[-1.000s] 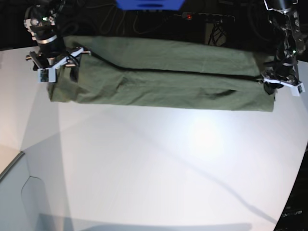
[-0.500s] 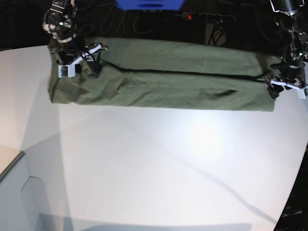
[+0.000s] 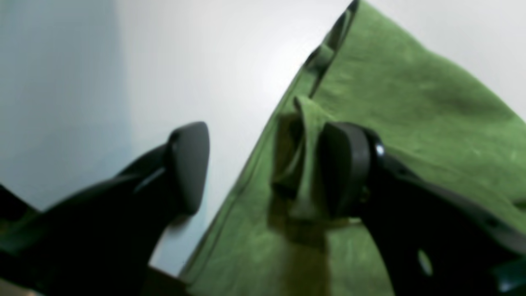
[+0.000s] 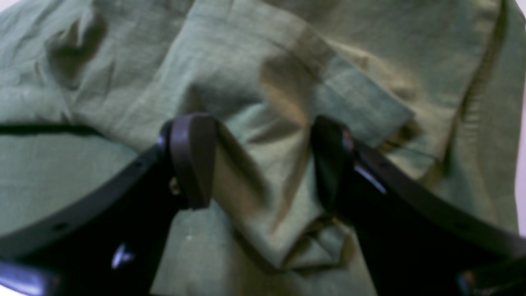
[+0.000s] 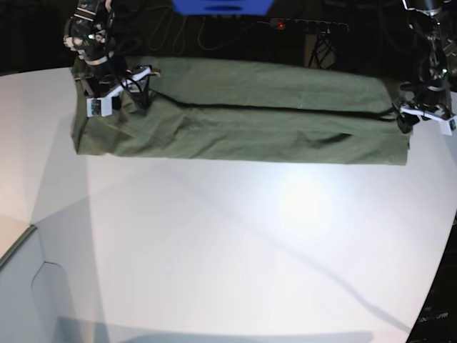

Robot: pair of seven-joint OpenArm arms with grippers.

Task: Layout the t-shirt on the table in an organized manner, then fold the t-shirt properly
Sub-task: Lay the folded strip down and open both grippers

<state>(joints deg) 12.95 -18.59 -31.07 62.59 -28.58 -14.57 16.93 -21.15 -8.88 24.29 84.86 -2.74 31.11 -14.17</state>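
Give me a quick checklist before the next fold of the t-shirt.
1. Left end effector open: ok, pads apart, one over bare table, one against a raised pleat of cloth.
2. Right end effector open: ok, fingers spread above the t-shirt.
3. Cloth free of both end effectors: right ok; left cannot tell.
4. Shirt folded into a long band: ok.
5. Surface smooth: not ok, wrinkles and a bunched flap under the right end effector.
6. Shirt fully on the table: cannot tell at the far edge.
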